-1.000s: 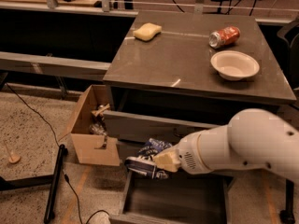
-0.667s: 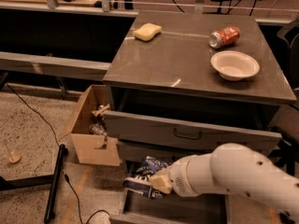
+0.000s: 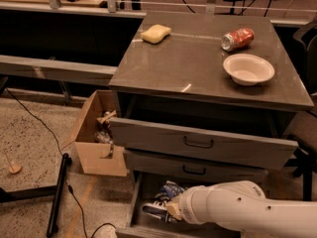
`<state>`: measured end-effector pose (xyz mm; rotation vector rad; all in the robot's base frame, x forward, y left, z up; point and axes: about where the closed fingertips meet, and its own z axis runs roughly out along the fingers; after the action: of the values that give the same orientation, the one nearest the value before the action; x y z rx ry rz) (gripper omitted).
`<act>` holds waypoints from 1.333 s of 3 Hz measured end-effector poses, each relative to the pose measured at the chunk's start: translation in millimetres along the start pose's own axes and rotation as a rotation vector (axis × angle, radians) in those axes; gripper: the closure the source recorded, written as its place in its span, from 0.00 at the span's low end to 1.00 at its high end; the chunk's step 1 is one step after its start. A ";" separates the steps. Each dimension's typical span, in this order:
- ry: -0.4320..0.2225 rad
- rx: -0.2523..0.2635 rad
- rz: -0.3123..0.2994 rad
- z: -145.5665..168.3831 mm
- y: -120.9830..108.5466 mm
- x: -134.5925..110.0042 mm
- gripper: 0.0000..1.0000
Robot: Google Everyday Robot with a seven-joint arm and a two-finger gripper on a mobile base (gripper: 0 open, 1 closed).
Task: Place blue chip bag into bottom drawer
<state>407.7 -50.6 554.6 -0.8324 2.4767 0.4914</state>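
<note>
Item: bag (image 3: 161, 201), dark blue foil with white print, crinkled. Location: inside the bottom drawer (image 3: 134, 205), towards its left side, partly upright, held just above or against the tray; which of the two cannot be told.

Tool (image 3: 173, 210): at the end of the white arm (image 3: 237, 209), which reaches in from the lower right. It sits low in the bottom drawer, clamped on the bag's right edge, with one tan pad against the foil.

Drawers: top drawer (image 3: 163, 138) pulled part way out; middle drawer (image 3: 158, 163) out slightly; bottom drawer out furthest.

Bench (image 3: 193, 58): carries a yellow sponge (image 3: 155, 33) at rear left, a red can (image 3: 237, 38) lying on its side at rear right, and a pale bowl (image 3: 248, 68) near the can.

Floor, left of bench: open cardboard box (image 3: 96, 155), with scraps inside
</note>
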 end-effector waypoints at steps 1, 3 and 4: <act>-0.055 0.043 0.016 35.6 -36.2 -12.5 1.00; -0.095 0.076 0.012 40.3 -52.5 -25.7 1.00; -0.097 0.073 0.004 57.6 -58.1 -15.4 1.00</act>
<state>474.0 -60.0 505.3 -0.7577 2.3930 0.4294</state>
